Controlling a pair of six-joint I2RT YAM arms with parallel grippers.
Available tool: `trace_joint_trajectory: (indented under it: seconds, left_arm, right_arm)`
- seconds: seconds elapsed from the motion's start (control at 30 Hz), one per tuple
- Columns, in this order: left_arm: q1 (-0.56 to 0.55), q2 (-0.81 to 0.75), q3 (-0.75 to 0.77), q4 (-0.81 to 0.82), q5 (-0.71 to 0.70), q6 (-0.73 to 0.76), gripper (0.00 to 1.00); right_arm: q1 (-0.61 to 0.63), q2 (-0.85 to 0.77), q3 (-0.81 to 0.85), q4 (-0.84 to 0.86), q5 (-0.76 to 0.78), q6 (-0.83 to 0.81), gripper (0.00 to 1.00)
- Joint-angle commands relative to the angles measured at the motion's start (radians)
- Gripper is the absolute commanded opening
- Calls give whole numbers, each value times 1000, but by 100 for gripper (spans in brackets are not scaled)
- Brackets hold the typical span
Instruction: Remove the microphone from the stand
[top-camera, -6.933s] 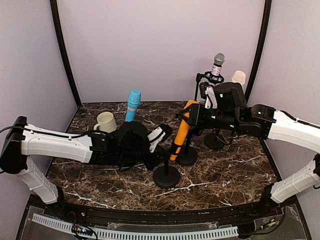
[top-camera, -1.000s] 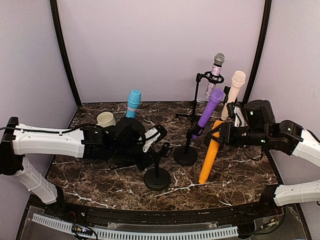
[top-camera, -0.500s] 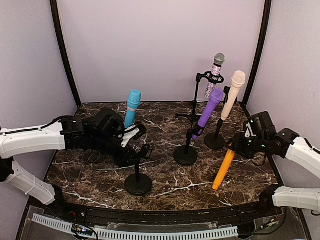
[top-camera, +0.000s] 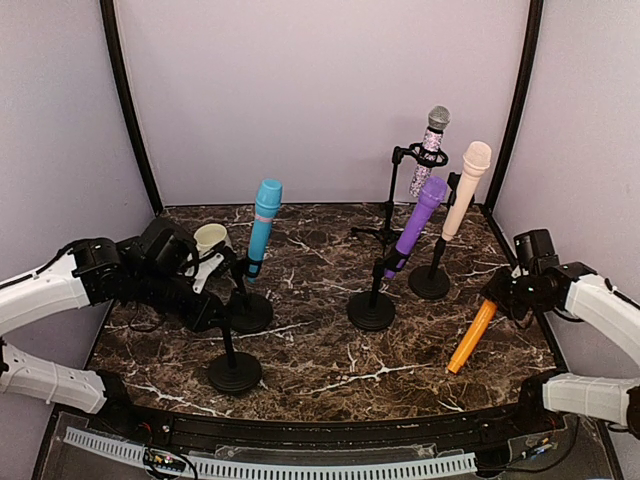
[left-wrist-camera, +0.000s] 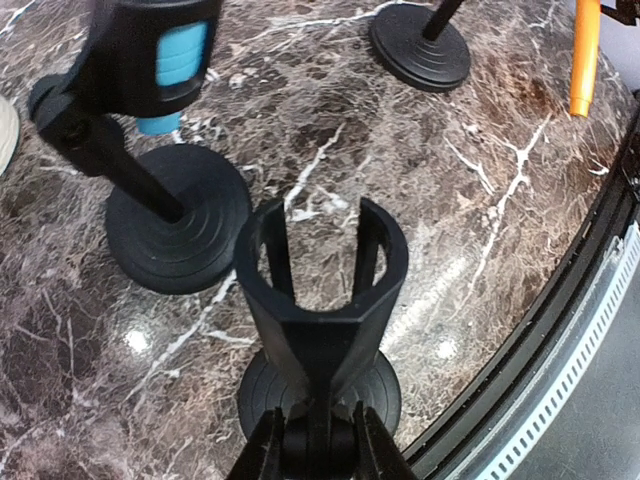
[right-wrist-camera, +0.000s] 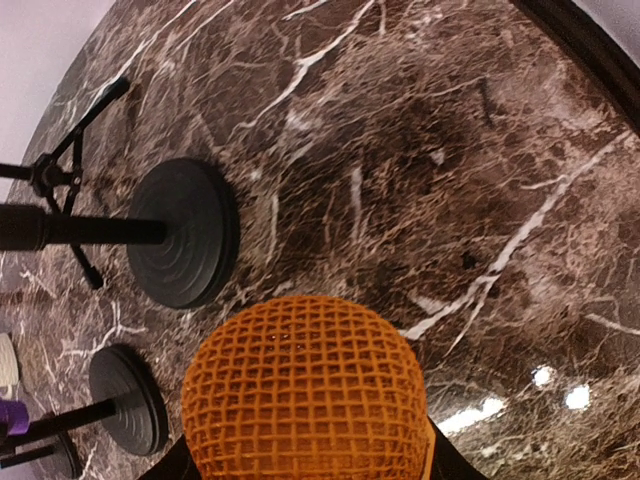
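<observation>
Jaws first: right jaws are closed on the orange microphone (top-camera: 472, 338) just under its mesh head (right-wrist-camera: 305, 390). Left jaws are pinched narrow around the pole of the empty stand (top-camera: 235, 372), below its clip (left-wrist-camera: 322, 270).

The microphone is at lower right of the top view and the stand at lower left, well apart, so I judge the extraction itself done. It hangs slanted, tail end down near the table (top-camera: 330, 345). Cannot tell whether the tail touches.

The step in hand looks like the set-down. To do it well:
- Rotate the right wrist so the body lies flat along the table before opening. Released from this slant, it would likely bounce.
- The body is round and will probably roll, so lay it down gently and let it settle first.
- Target the bare marble at lower right, clear of the cream microphone's stand base (top-camera: 430, 283), which is near, up and to the left.
- Open the right jaws only once the table carries the weight, then retreat straight up so nothing drags the head.
- The stand looks slightly tilted, and I cannot tell whether its base is seated. Square the base flat before the left jaws let go, or it may tip.
- The blue microphone's stand base (left-wrist-camera: 180, 230) sits just beside the held stand in the left wrist view, so avoid sweeping sideways into it.
</observation>
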Motion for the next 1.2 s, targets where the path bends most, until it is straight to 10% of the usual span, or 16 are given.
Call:
trace_joint_trajectory:
  seconds: [0.0,0.47,1.17]
  left_arm:
    - [75,-37,51,-51,-58,-37,0]
    - [283,-11,37,-48,-364,-105,0]
    - [815,43,-109,477,-262,135,0]
  right_arm:
    - [-75,49,-4,56,52,-39,20]
    - [-124,154,-24,129,75,-67,42]
    - [-135,187,-61,226,19,-61,76]
